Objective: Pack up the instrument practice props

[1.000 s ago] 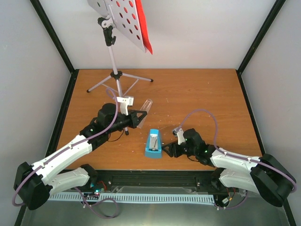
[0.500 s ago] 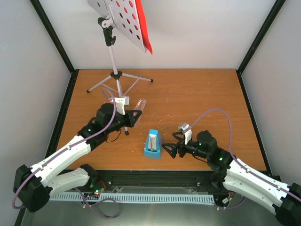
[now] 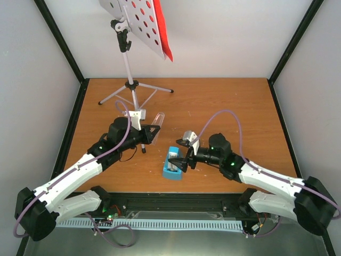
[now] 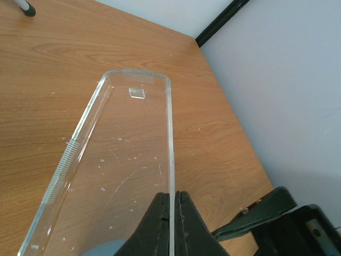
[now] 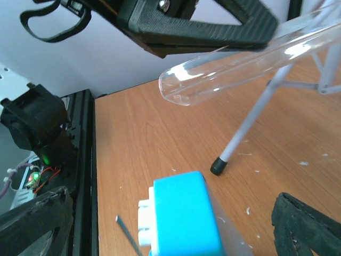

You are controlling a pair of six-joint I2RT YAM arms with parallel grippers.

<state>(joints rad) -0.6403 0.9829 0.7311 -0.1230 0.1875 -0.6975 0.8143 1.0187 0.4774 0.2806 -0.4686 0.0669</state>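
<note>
Swung in from near-right since prior frame: R gripper (image 3: 180, 161), claw spread wide, now at small blue wedge-shaped metronome (image 3: 170, 172), upright on brown wooden table (image 3: 229, 106), centre-front; contact not discernible. L gripper (image 4: 171, 210): pinching edge of clear plastic cover (image 4: 128, 149), held just beyond metronome. Far-left, untouched: tall white perforated music stand (image 3: 139, 24) w/ red sheet (image 3: 164, 37). Handling: straddle wedge low on flat sides, square up, close gently; avoid stand's leg tip (image 5: 217, 166).

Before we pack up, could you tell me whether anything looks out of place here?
Only a clear plastic shell: the left gripper pinches it in mid-air, apart from the metronome. Nothing looks spilled or tipped.
</note>
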